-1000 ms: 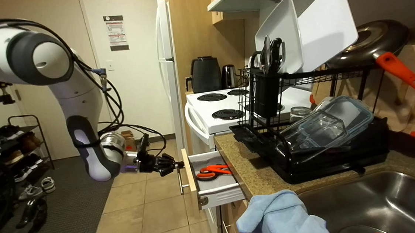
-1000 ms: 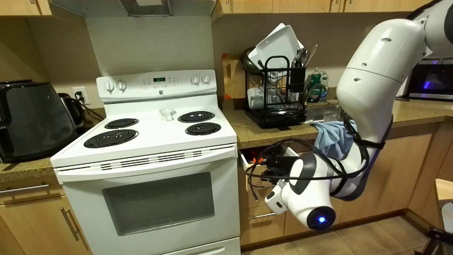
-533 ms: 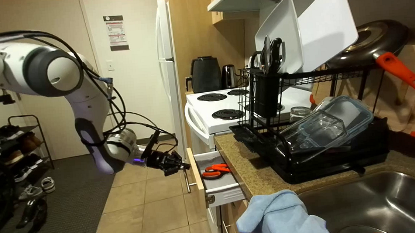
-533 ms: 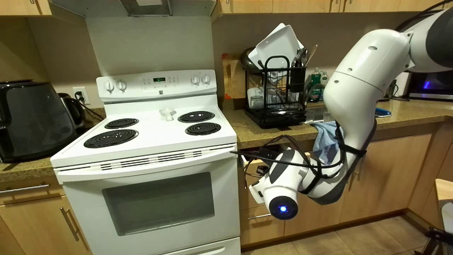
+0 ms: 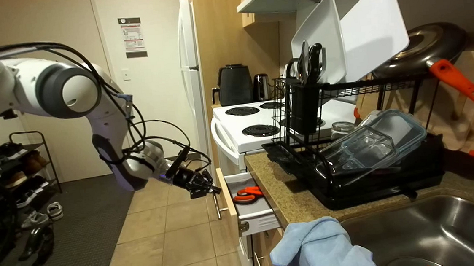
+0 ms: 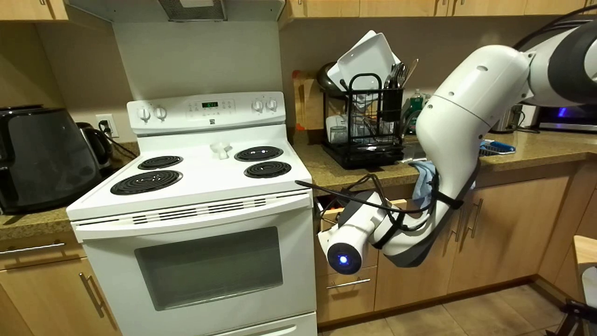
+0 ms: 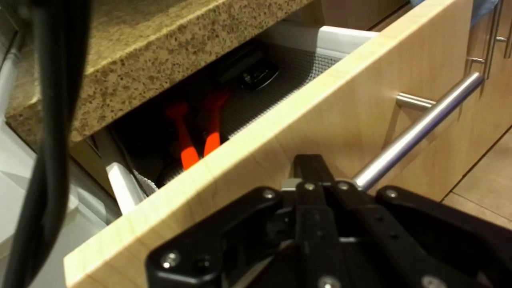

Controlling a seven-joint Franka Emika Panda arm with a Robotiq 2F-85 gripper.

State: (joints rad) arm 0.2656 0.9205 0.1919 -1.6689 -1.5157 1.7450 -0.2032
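Farther in slides the drawer (image 5: pixel 251 209) under the counter (image 5: pixel 293 200), partly out beside the stove (image 6: pixel 205 184) now, and the hand (image 5: pixel 217 190), pinched tight together, is right up at its wooden front (image 7: pixel 352 120)!

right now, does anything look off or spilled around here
No spill or damage stands out. One oddity: the pan lies tilted atop the rack, its orange handle jutting out past the edge, so it looks a bit precarious. The drawer stands partly open, the shut gripper at its front.
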